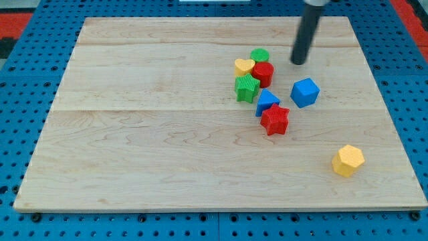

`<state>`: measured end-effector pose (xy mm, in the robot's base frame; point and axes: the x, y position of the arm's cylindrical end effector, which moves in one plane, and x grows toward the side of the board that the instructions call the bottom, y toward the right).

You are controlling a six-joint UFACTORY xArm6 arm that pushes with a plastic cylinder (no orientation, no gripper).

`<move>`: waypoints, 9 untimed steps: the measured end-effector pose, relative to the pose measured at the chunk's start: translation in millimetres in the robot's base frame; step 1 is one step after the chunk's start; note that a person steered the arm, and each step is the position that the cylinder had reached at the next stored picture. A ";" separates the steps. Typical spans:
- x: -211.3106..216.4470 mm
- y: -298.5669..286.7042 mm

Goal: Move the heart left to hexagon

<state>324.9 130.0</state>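
The yellow heart [244, 66] lies in a tight cluster right of the board's centre, touching the red round block [263, 73] and close to the green round block [259, 55]. The yellow hexagon [348, 161] sits alone near the view's bottom right. My tip [298, 63] is down at the board, to the right of the cluster, about a block's width from the red round block and above the blue cube [305, 92]. The tip touches no block.
A green star [247, 88] sits just below the heart. A blue triangular block [266, 102] and a red star [275, 120] lie below that. The wooden board [134, 134] rests on a blue pegboard.
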 end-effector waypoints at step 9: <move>99.8 -123.2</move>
<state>424.7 6.8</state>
